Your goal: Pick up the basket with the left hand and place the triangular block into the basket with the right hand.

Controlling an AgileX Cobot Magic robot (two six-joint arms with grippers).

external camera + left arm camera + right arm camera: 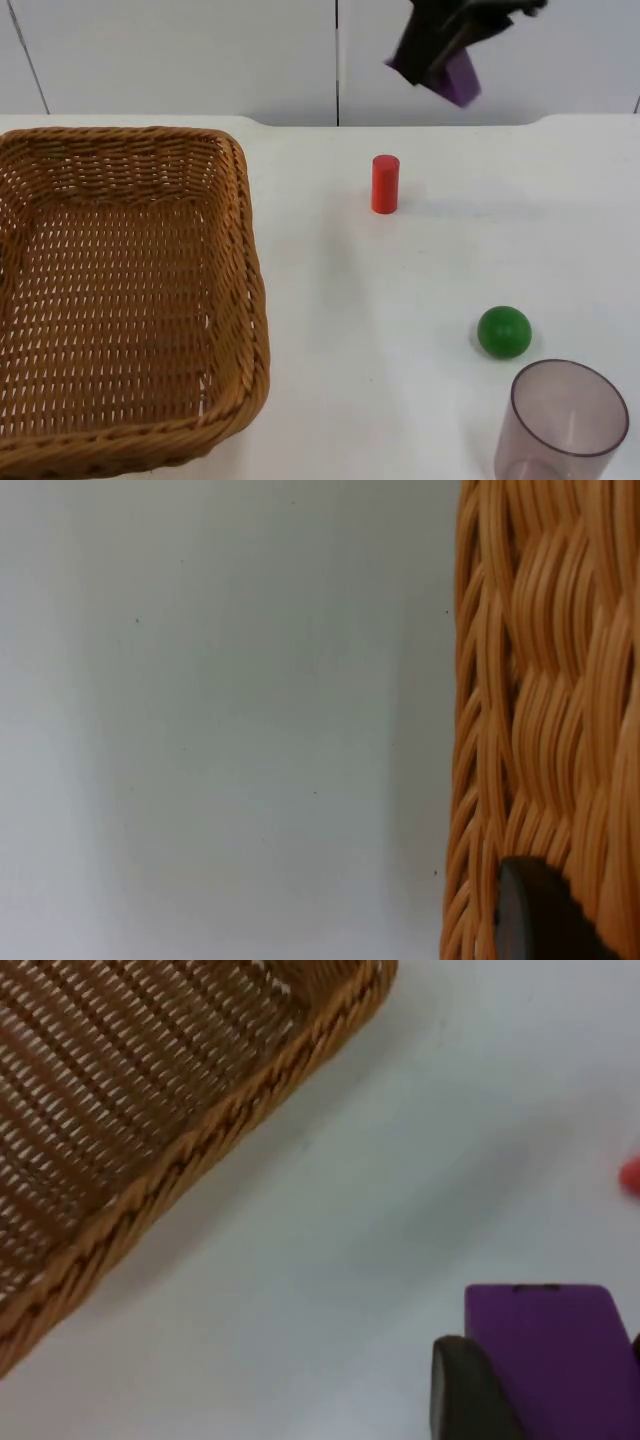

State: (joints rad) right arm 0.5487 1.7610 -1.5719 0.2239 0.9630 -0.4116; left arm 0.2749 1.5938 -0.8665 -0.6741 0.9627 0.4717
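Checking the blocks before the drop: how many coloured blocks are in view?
3: the purple block held in the right gripper above the table; the red cylinder standing mid-table; the green ball beside the cup.

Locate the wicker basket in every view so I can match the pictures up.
Top view: the wicker basket fills the left of the table, left of the red cylinder.
Left wrist view: its woven wall stands close beside the left pincer.
Right wrist view: its rim and weave lie ahead of the purple block.
Shared landmark: the basket's braided rim.
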